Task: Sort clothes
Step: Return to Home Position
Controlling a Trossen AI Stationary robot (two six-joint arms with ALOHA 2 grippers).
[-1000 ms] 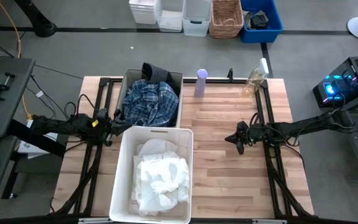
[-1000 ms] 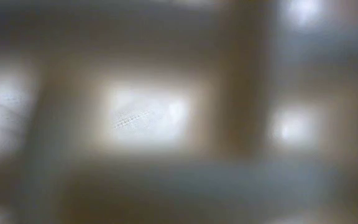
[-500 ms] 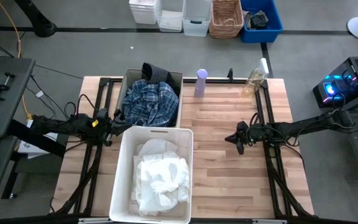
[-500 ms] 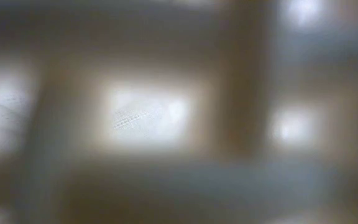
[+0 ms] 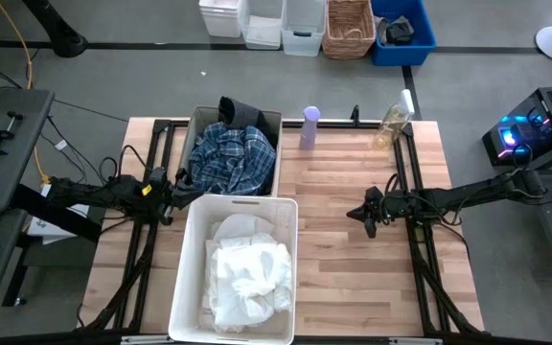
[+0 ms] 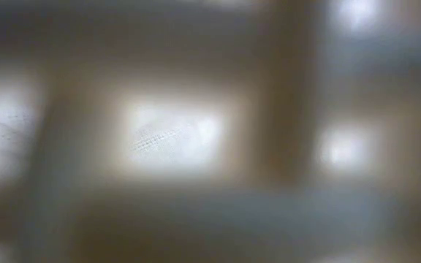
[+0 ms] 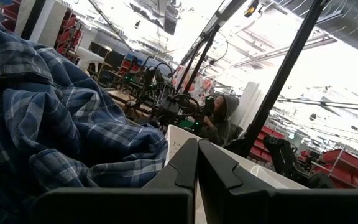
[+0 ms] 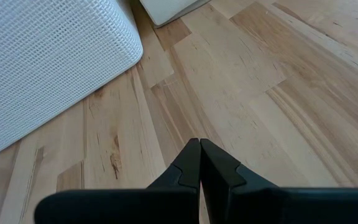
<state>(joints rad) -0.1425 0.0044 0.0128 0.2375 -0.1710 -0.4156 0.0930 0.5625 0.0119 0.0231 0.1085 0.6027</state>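
A blue-and-white plaid garment [image 5: 230, 156] lies heaped in a grey bin [image 5: 270, 123] at the table's far left, with a dark grey garment [image 5: 240, 112] over the bin's far rim. Several white garments [image 5: 245, 276] lie in a white plastic bin [image 5: 188, 251] at the near edge. My left gripper [image 5: 182, 189] is shut and empty, raised at the left between the two bins; the plaid cloth [image 7: 55, 124] fills its wrist view. My right gripper [image 5: 364, 215] is shut and empty, low over the bare wood [image 8: 229, 93] right of the white bin [image 8: 42, 68].
A lilac bottle [image 5: 310, 127] and a clear bottle [image 5: 389, 126] stand at the table's far edge. Dark frame rails [image 5: 402, 172] run along both sides of the table. Bare wood lies between the white bin and my right gripper. The low view is a blur. A person [image 7: 219, 118] sits beyond the table.
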